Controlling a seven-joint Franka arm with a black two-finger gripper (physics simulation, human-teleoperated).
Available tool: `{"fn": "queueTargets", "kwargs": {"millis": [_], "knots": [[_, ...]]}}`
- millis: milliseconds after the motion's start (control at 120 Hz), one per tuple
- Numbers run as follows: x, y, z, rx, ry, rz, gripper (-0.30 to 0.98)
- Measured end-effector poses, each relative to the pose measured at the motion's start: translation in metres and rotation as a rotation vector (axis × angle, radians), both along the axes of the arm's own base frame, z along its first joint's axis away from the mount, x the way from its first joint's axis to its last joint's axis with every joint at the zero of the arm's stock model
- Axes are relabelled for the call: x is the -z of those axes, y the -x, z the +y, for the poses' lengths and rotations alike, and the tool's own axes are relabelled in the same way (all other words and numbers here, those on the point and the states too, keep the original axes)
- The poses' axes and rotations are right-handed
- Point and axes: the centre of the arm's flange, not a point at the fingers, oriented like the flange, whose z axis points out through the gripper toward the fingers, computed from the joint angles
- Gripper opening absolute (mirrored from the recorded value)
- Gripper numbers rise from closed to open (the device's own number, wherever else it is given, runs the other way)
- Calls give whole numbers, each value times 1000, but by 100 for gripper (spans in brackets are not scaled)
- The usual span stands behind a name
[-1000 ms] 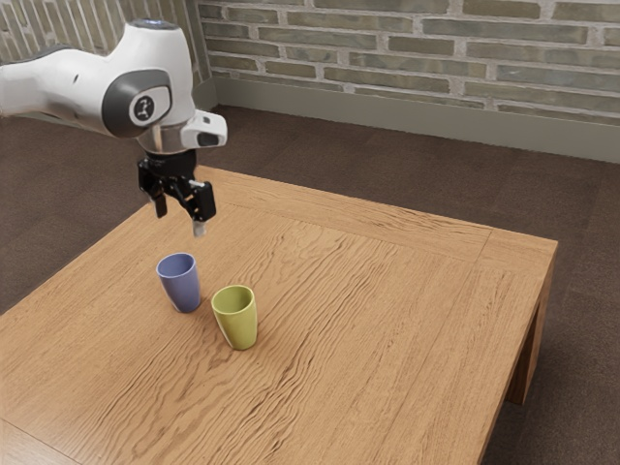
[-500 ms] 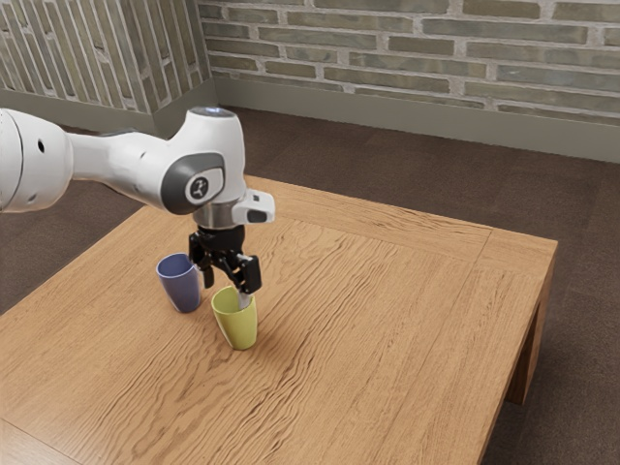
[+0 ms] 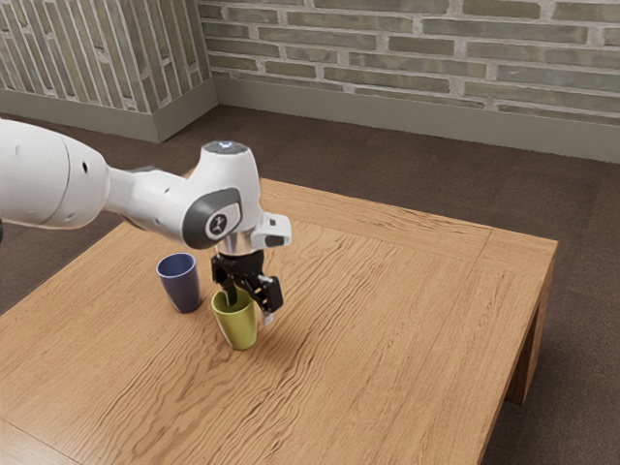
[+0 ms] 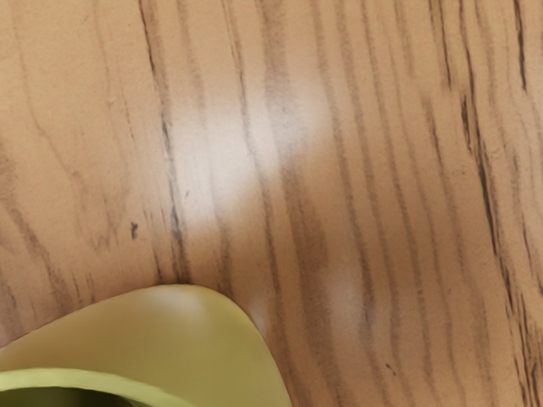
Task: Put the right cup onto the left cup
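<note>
My gripper (image 3: 249, 306) is low over the yellow-green cup (image 3: 238, 332), with its fingers apart. One finger reaches down at the cup's mouth, and the other hangs outside the wall on the exterior view's right. The cup stands upright on the table. To its left in the exterior view is the blue cup (image 3: 181, 285), upright and separate from it. In the wrist view, part of the yellow-green cup (image 4: 195, 343) appears close under the hand, its rim and outer wall visible.
The wooden table (image 3: 387, 329) carries both cups. Its far edge runs behind the arm, and a brick wall stands beyond the dark floor.
My hand has come from the table's far side toward the exterior view's right and down to the yellow-green cup. Both cups have stayed where they were.
</note>
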Motion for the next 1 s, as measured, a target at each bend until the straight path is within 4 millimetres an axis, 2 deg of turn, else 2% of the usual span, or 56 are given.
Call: {"fn": "queueTargets", "kwargs": {"millis": [58, 225, 367, 567, 825, 1000], "knots": [[2, -2, 0, -1, 1, -9, 66], [-2, -5, 0, 7, -6, -36, 23], [-5, -6, 2, 6, -8, -48, 5], [-14, -6, 7, -1, -9, -61, -5], [-77, 1, 13, 16, -54, -131, -9], [-106, 8, 26, 7, -99, -145, -9]]}}
